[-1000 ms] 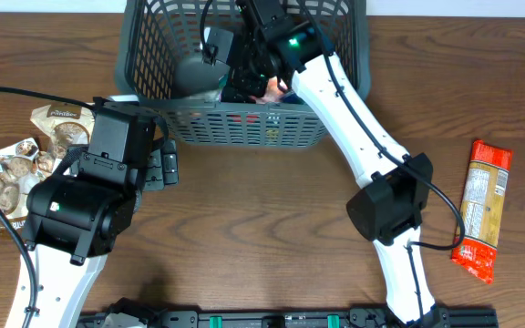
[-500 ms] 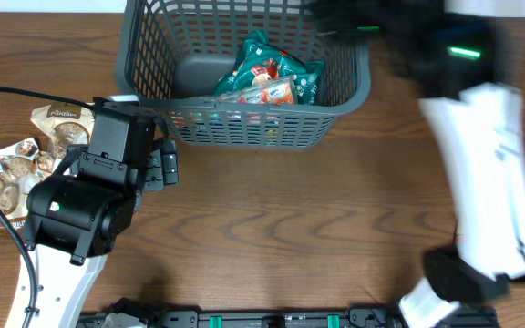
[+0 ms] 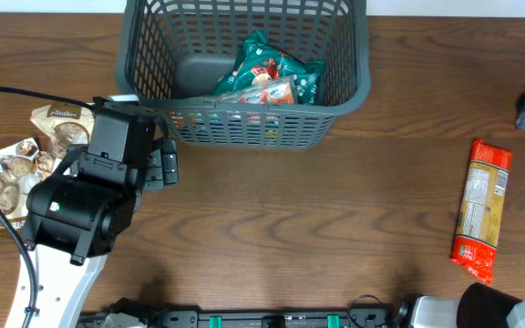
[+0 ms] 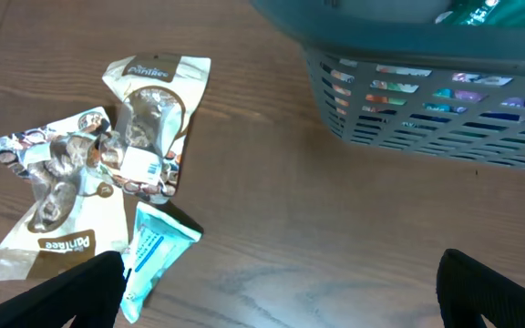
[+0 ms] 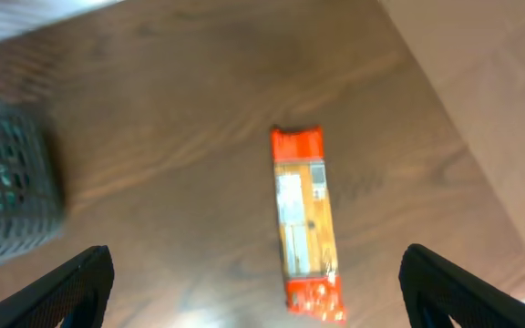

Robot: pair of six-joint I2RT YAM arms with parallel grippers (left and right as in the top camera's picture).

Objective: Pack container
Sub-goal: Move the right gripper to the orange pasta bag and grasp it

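- Container (image 3: 244,129): a dark grey plastic basket with lattice sides. It sits at the far middle of the table with green and red snack packets (image 3: 270,76) already lying inside, toward its right half.
- My guess is that it is light and stiff, with a flared rim. If it needed shifting, the rim would be the place to pinch, because the slats could snag a fingertip.
- The loose packets look like thin, crinkly film that is light, slippery and easily crushed. A grip across the narrow width near the middle seems safest.
- Left gripper (image 4: 281,296): the jaws are spread wide and hold nothing. It hangs just beside the container's near left corner, with the lattice wall (image 4: 427,123) up and to its right.
- On the table to the left of that gripper lie brown cookie packets (image 4: 144,128) and a pale blue sachet (image 4: 153,255).
- Right gripper (image 5: 258,292): the fingers are wide apart and empty. It is well apart from the container, which shows only at the left edge of its view.
- An orange snack packet (image 5: 306,223) lies flat on the table almost directly below the right gripper, near the right edge.
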